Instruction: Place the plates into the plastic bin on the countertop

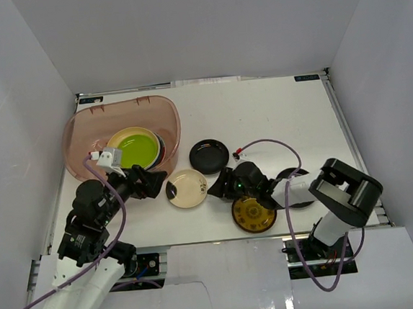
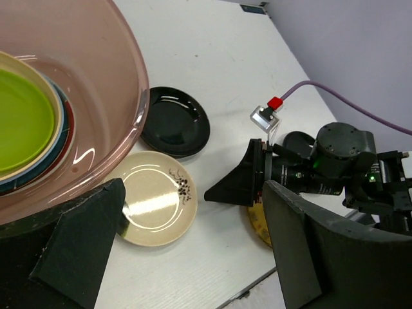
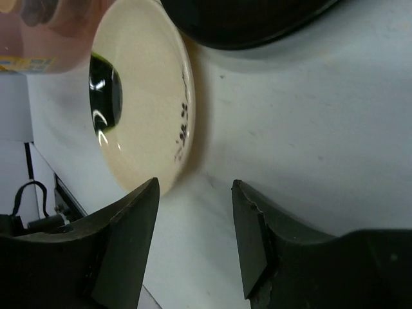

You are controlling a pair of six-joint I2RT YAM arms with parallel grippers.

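Observation:
The reddish plastic bin (image 1: pixel 88 125) stands at the far left of the white countertop (image 1: pixel 275 112) and holds a stack of plates with a lime green plate (image 1: pixel 136 147) on top. A cream plate (image 1: pixel 186 189), a black plate (image 1: pixel 209 156) and a yellow patterned plate (image 1: pixel 254 214) lie on the countertop. My left gripper (image 1: pixel 162 184) is open just left of the cream plate (image 2: pixel 154 206). My right gripper (image 1: pixel 213 190) is open and empty just right of the cream plate (image 3: pixel 138 96), low over the countertop.
Another dark plate (image 1: pixel 296 186) lies partly under my right arm. White walls enclose the countertop. The bin's rim (image 2: pixel 138 109) is close to my left gripper. A purple cable (image 1: pixel 267 143) loops over the countertop by the right arm.

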